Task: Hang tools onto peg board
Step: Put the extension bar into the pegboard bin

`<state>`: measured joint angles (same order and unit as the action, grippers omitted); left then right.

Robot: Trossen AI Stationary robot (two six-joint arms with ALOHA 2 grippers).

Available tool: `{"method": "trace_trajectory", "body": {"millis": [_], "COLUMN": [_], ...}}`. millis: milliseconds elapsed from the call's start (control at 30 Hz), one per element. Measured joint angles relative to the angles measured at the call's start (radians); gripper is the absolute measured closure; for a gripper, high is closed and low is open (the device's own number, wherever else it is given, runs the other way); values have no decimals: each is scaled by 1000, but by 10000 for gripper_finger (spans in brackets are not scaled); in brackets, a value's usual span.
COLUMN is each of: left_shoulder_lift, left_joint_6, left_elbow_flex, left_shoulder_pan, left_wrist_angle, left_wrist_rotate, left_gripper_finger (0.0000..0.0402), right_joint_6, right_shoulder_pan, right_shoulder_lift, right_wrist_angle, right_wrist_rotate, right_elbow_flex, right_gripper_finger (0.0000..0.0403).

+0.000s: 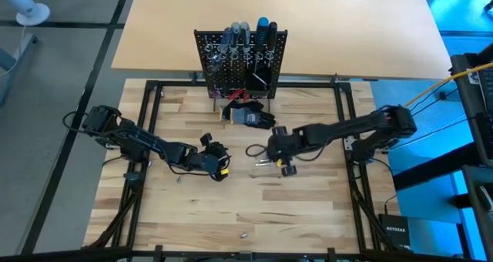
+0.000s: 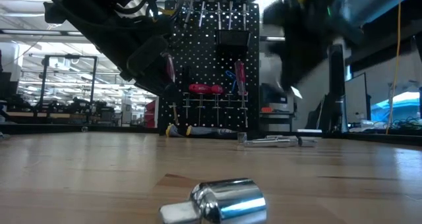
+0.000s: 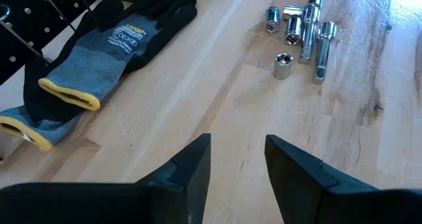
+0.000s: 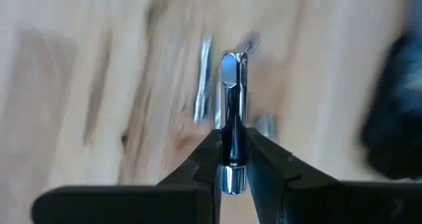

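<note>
Right pincer clamped on a shiny metal bar above the bench, near the gloves before the peg board; left pincer parted, empty.

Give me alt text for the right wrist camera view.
The right gripper has its jaws shut on a shiny silver metal piece, held above the blurred wooden table. More silver pieces lie below, and a dark shape sits at one edge.

Right gripper: fingers clamped on shiny silver metal piece, pointing to 12 o'clock over wooden tabletop; dark blurred shape at 3 o'clock
</note>
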<state>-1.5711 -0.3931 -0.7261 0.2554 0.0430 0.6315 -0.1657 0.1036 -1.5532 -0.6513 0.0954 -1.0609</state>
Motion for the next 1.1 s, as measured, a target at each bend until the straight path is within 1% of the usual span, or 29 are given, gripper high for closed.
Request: {"method": "trace_trajectory", "body": {"millis": [100, 267, 400, 533, 633, 900, 1033, 1100], "left_shoulder_lift": [0, 0, 0, 0, 0, 0, 0, 0], "left_joint_6": [0, 0, -2, -2, -3, 0, 0, 0], "left_elbow_flex": [0, 0, 0, 0, 0, 0, 0, 0], "left_shoulder_pan": [0, 0, 0, 0, 0, 0, 0, 0], "left_wrist_angle": [0, 0, 0, 0, 0, 0, 0, 0], "left_wrist_rotate": [0, 0, 0, 0, 0, 0, 0, 0], "left_gripper_finger": [268, 268, 268, 268, 268, 268, 268, 268], "right_joint_6": [-25, -88, -108, -138, -152, -151, -102, -75], "right_shoulder_pan": [0, -11, -64, -145, -222, -412, -472, -493], "right_shoulder_lift": [47, 77, 81, 81, 81, 76, 69, 63], "right_wrist_angle": [-29, -41, -37, -1, 19, 118, 139, 125], "right_wrist_rotate": [46, 148, 166, 167, 167, 163, 93, 78], "right_elbow_flex": [-84, -234, -355, -426, -458, -462, -462, -462], "right_gripper_finger": [348, 357, 356, 356, 356, 355, 354, 352]}}
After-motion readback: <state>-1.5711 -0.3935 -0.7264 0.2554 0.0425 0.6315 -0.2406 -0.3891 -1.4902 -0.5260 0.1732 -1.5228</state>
